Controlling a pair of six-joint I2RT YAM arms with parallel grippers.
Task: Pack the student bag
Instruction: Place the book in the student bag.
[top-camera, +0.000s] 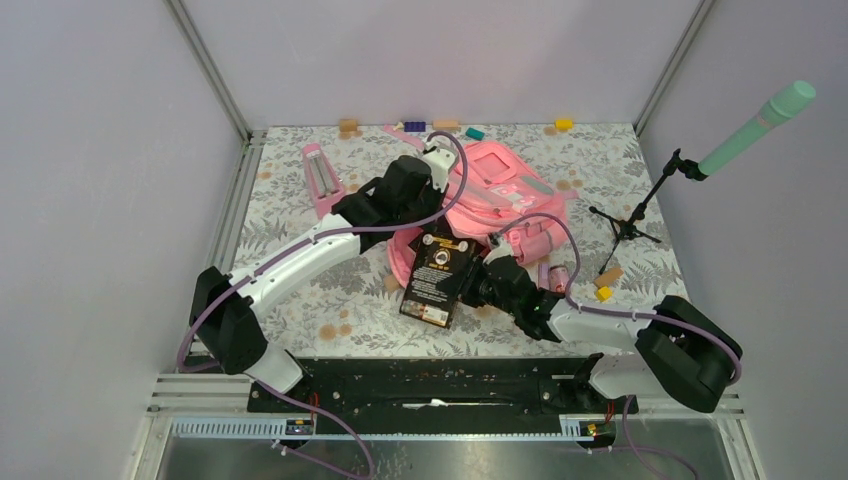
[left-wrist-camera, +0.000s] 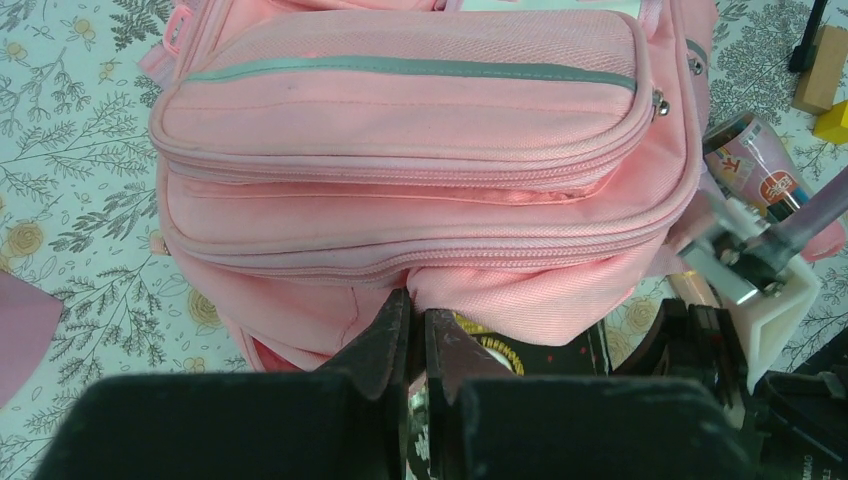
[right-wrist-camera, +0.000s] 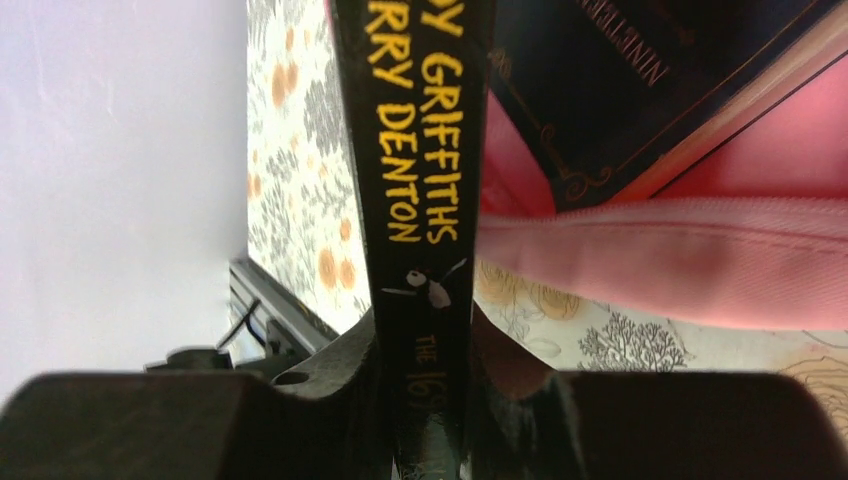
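Observation:
The pink student bag (top-camera: 505, 190) lies in the middle of the table, zip pockets up, and fills the left wrist view (left-wrist-camera: 400, 130). My left gripper (top-camera: 426, 226) (left-wrist-camera: 417, 305) is shut on the fabric edge of the bag's near rim. My right gripper (top-camera: 478, 285) (right-wrist-camera: 425, 340) is shut on the spine of a black book (top-camera: 438, 275) (right-wrist-camera: 415, 150) with yellow lettering. It holds the book at the bag's opening, its far end under the pink rim (right-wrist-camera: 700, 260). A second dark book (right-wrist-camera: 640, 80) shows inside the bag.
A small pink triangular stand (top-camera: 322, 178) lies left of the bag. A tripod (top-camera: 630, 215) carries a green microphone (top-camera: 760, 125) at the right. A printed can (left-wrist-camera: 760, 165), a wooden block (top-camera: 608, 276) and a yellow block (top-camera: 604, 293) lie right of the bag. Small blocks (top-camera: 348, 127) line the back edge.

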